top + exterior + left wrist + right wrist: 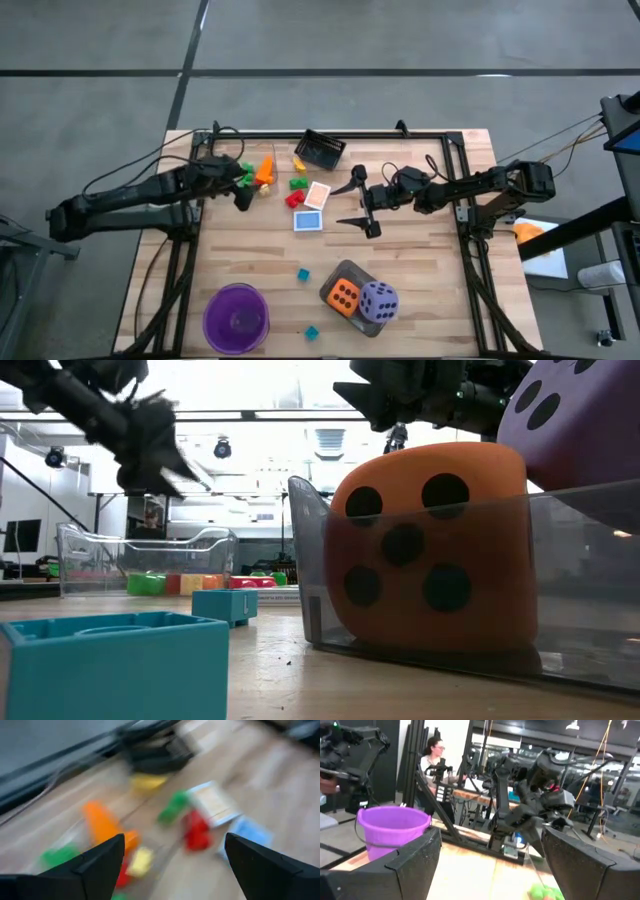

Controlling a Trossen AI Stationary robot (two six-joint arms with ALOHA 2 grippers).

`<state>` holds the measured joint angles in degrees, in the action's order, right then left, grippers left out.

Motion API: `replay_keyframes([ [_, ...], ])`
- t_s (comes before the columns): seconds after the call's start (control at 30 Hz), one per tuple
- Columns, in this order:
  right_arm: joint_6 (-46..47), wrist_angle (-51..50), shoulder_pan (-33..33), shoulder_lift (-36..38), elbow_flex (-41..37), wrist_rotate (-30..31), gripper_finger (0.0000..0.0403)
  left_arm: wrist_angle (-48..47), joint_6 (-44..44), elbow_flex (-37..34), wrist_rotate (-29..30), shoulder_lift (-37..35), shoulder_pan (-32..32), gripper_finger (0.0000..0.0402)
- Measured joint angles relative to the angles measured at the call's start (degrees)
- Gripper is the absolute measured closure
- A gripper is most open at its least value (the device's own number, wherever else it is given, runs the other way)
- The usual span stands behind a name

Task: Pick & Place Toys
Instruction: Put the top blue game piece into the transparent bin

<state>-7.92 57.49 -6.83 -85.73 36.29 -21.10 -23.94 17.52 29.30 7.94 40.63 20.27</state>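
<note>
Bare table (430,265) lies between the block cluster (280,180) and the grey tray (345,275).

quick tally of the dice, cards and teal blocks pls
dice: 2, orange die and purple die
cards: 2, orange card and blue card
teal blocks: 2, near teal block close to the cards, far teal block farther from them
total: 6

Pale wooden table (420,270), clear plastic tray (580,560)
</note>
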Motion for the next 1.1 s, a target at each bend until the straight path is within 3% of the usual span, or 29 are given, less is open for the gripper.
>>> replay_keyframes([
  [0.2, 0.0, 1.7, 0.2, 0.0, 0.0, 0.0, 0.0064, 15.5, -1.1, -0.3, -3.5, 4.6, -10.4, 0.0069],
  [0.4, 0.0, 1.8, 0.3, 0.0, 0.0, 0.0, 0.0064, 21.7, -4.6, 2.5, -3.6, 17.9, -23.8, 0.0096],
  [0.6, 0.0, 1.8, 0.3, 0.2, 0.0, 0.0, 0.0064, 17.4, -8.6, 12.0, -3.6, 31.7, -31.9, 0.0100],
  [0.87, 0.0, 1.6, 0.5, 1.6, -0.1, -0.4, 0.0064, 1.9, -12.5, 26.2, -4.1, 46.8, -34.9, 0.0100],
  [1.1, 0.0, 4.0, 0.5, 5.3, -4.5, -0.8, 0.0064, -1.3, -13.1, 31.0, -6.9, 55.0, -36.5, 0.0100],
])
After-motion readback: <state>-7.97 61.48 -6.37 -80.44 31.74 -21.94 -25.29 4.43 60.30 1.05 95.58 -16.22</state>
